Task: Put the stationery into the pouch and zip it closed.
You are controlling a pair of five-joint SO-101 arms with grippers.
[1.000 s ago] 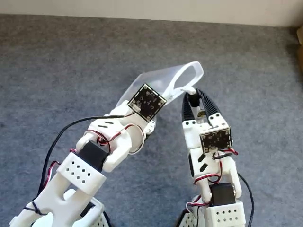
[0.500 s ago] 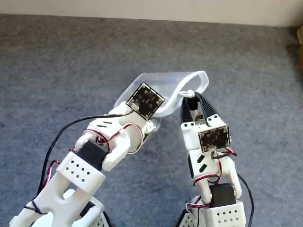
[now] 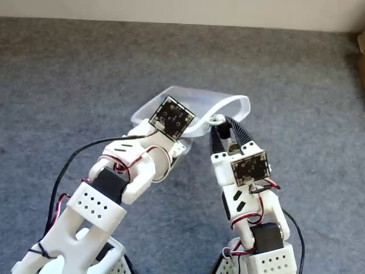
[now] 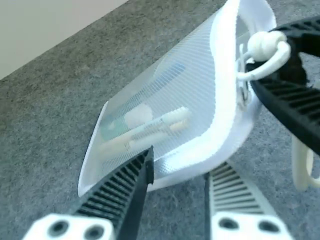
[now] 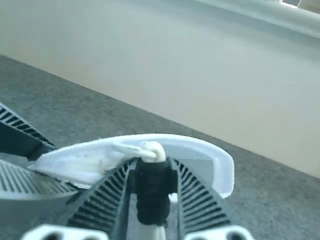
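Off-task stuff in shot: surface covering, back wall, one brown edge.
I've got a grey carpeted surface [image 3: 63, 80] across the whole working area, short pile, lightly flecked, lying flat. On the far side it meets a pale cream wall [image 3: 171, 8] along a straight line that tilts slightly in the high view. From the right wrist view the wall reads plain and evenly lit, with a lighter band [image 5: 280, 7] along its upper corner. From the left wrist view I get the same wall-to-carpet line running diagonally. At the right edge of the high view a brown thing [image 3: 361, 57] pokes in just beside the carpet's margin, too cropped for me to identify.
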